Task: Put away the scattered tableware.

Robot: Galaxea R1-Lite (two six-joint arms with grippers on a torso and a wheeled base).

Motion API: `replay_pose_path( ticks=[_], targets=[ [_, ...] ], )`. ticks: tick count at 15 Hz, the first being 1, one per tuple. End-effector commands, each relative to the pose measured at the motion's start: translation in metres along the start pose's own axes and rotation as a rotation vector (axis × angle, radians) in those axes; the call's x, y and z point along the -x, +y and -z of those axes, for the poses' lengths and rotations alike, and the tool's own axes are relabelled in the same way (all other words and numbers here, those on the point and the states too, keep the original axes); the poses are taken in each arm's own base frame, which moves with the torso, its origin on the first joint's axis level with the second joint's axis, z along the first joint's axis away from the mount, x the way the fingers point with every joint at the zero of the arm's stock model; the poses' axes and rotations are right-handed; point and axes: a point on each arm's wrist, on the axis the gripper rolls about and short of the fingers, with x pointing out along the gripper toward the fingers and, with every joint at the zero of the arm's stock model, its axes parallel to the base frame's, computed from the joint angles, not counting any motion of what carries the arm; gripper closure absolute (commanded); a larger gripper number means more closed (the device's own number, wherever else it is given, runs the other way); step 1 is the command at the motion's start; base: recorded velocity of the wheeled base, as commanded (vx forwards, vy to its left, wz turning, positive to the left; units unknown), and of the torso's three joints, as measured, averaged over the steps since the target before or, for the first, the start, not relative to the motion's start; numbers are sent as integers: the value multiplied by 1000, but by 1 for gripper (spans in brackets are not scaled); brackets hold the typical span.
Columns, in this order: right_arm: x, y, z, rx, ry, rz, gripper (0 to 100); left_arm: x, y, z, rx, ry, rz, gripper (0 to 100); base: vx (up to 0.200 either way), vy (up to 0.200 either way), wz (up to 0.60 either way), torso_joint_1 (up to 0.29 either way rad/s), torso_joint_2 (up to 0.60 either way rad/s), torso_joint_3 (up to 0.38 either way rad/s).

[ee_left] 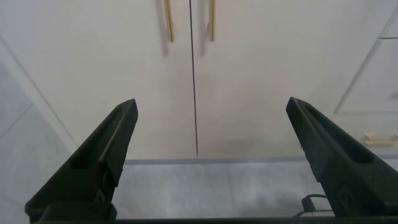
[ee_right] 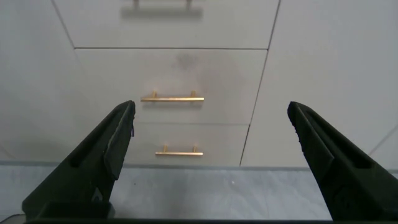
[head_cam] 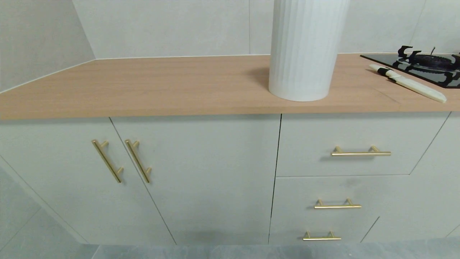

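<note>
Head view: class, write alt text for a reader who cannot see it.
A tall white ribbed container stands on a wooden countertop, with a pale knife lying by a black hob to its right. Below, two cabinet doors and three drawers with gold handles are shut.

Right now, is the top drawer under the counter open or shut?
Shut. The top drawer front sits flush with the middle drawer below, with only a thin seam between them.

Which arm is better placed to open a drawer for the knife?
Likely the right. The right gripper, fingers open, faces the drawer handles, and the knife lies on the countertop at the robot's right. The left gripper faces the cabinet doors.
</note>
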Motion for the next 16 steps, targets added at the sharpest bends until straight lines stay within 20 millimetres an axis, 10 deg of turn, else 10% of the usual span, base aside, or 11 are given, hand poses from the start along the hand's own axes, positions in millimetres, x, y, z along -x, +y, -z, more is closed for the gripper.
replay_pose_path(
  ticks=[1,6,16],
  targets=[
    [0,0,0,1,2,-1,0,0,0,0,0,0,0,0,200,0,0,2,7,-2],
    [0,0,0,0,2,-1,0,0,0,0,0,0,-2,0,200,0,0,2,4,0],
    [0,0,0,1,2,-1,0,0,0,0,0,0,-2,0,0,0,0,0,0,0]
  ],
)
